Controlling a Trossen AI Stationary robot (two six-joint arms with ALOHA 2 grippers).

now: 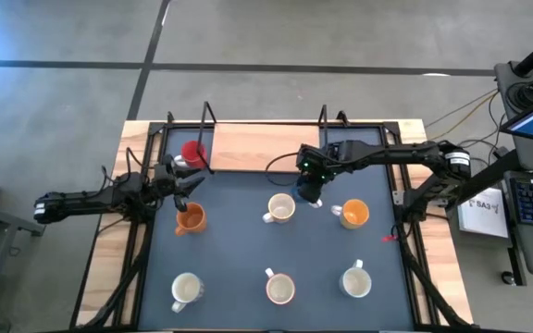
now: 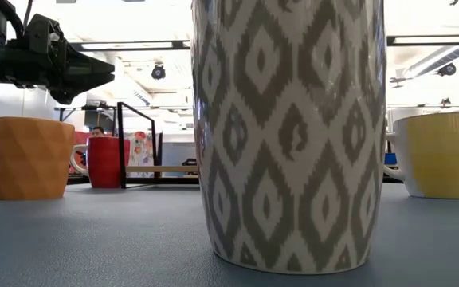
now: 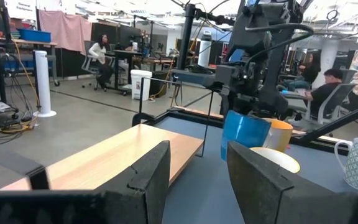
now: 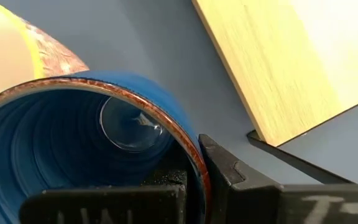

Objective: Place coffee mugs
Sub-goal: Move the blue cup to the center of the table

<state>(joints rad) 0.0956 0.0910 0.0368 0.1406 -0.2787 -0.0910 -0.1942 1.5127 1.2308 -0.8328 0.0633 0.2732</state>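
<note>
My right gripper (image 1: 311, 191) is shut on a blue mug (image 3: 244, 134) over the dark mat's far middle, beside a white mug (image 1: 280, 208) and an orange-yellow mug (image 1: 354, 214). My left gripper (image 3: 194, 174) is open and empty, between a red mug (image 1: 192, 151) and an orange mug (image 1: 190, 218) that stands on the mat. Three pale mugs stand in the near row: left (image 1: 186, 290), middle (image 1: 280, 289) and right (image 1: 355, 280). The middle one, grey-patterned, fills the low view (image 2: 289, 135). My right gripper holds the blue mug by its rim and wall (image 4: 194, 163), with one finger inside the mug and the other finger (image 4: 229, 177) outside. The fingers come from above, pointing down. In the left wrist view the mug hangs slightly tilted and seems clear of the mat.
A light wooden board (image 1: 253, 146) lies along the mat's far edge, with black wire frames (image 1: 207, 125) standing at its ends. A black frame borders the mat (image 1: 248, 250). People sit in the room behind the table.
</note>
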